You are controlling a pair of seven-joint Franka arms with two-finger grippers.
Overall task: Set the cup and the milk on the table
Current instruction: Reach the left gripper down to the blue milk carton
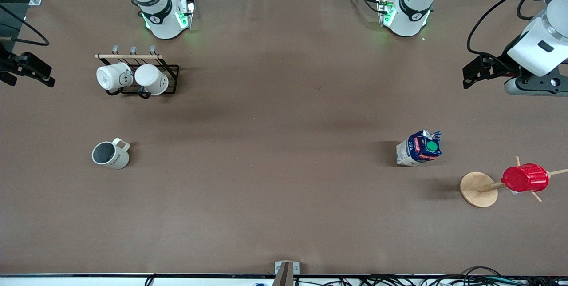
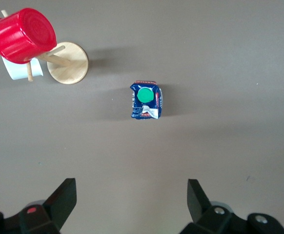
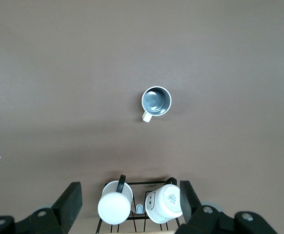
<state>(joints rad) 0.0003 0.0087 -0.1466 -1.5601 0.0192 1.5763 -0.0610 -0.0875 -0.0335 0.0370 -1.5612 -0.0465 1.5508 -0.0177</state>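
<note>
The mug [image 1: 110, 154] and carton [image 1: 419, 148] both stand on the desk [image 1: 275, 113], well apart. The left gripper [image 2: 131, 204] and right gripper [image 3: 131, 207] hang high above them, fingers [image 2: 64, 197] spread wide, empty.

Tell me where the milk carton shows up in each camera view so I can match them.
Front view: the milk stands on the table toward the left arm's end, beside the wooden disc stand.
Left wrist view: the milk sits near the picture's middle.
Right wrist view: not in it.
Shared landmark: the red ribbed cup on the stand appears in the front and left wrist views.
</note>
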